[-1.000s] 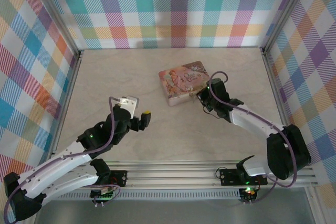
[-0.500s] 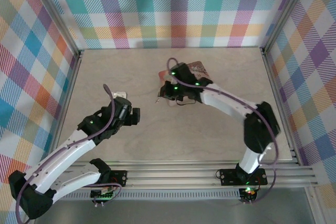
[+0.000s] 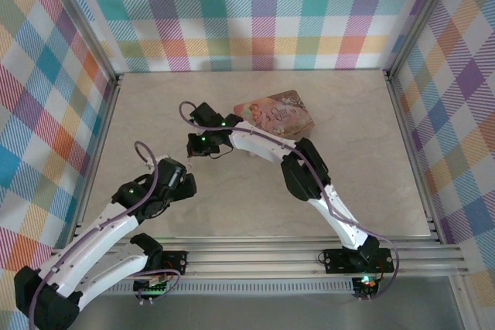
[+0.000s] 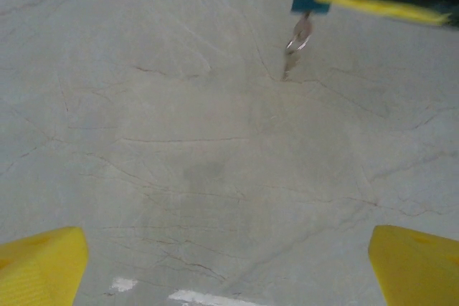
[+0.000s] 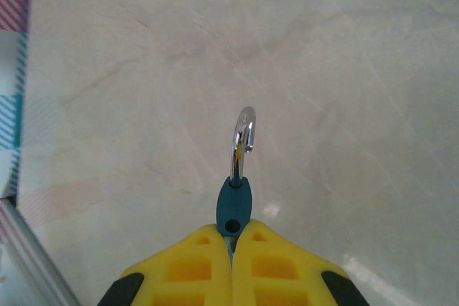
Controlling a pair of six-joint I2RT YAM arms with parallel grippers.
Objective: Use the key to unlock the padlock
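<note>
Right gripper is clamped on the padlock, holding it left of the tin so the key dangles beneath, probably for easy reach. Left gripper hovers just nearer, jaws wide, empty.

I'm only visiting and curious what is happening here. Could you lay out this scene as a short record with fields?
Right pincer: shut on the padlock
Look of the padlock: teal body, silver shackle pointing away from the pincer
Key: dangles under the padlock, blurred
Left pincer: wide open, holding nothing, facing the dangling key
Tin box: pink, pictured lid, lying on the table
</note>
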